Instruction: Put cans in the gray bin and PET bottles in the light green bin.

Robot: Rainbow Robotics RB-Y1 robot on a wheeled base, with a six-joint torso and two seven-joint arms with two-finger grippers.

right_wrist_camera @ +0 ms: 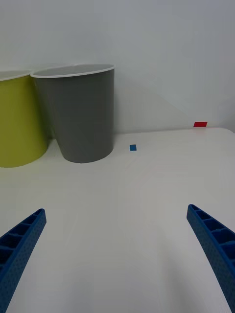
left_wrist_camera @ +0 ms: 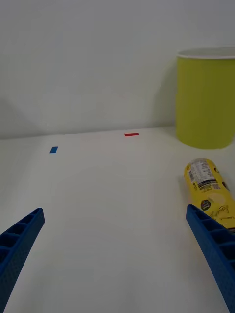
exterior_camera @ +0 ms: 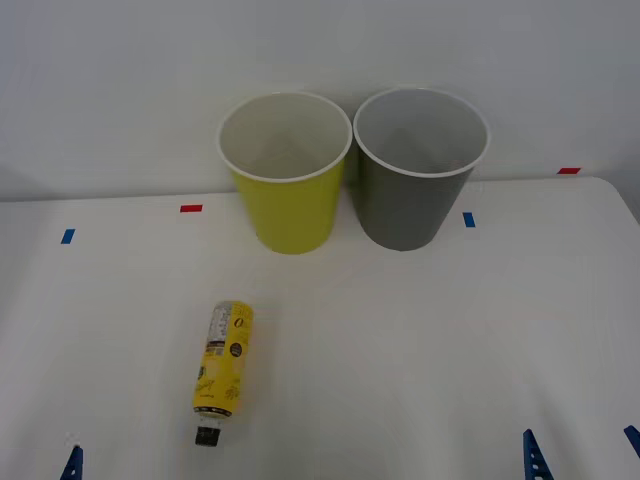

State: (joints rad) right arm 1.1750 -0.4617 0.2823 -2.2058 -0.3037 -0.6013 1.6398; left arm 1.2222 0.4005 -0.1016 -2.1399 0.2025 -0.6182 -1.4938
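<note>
A PET bottle with a yellow label lies on its side on the white table, left of centre, its dark cap pointing toward the front edge. It also lies beside one finger of my left gripper, where the PET bottle is untouched. The light green bin and the gray bin stand upright side by side at the back. My left gripper is open, raised at the front left. My right gripper is open at the front right, with the gray bin ahead. The cans are out of view.
Small blue tape marks and red tape marks dot the table's back part. A white wall rises right behind the bins. The table's right edge runs well away from the right gripper's side.
</note>
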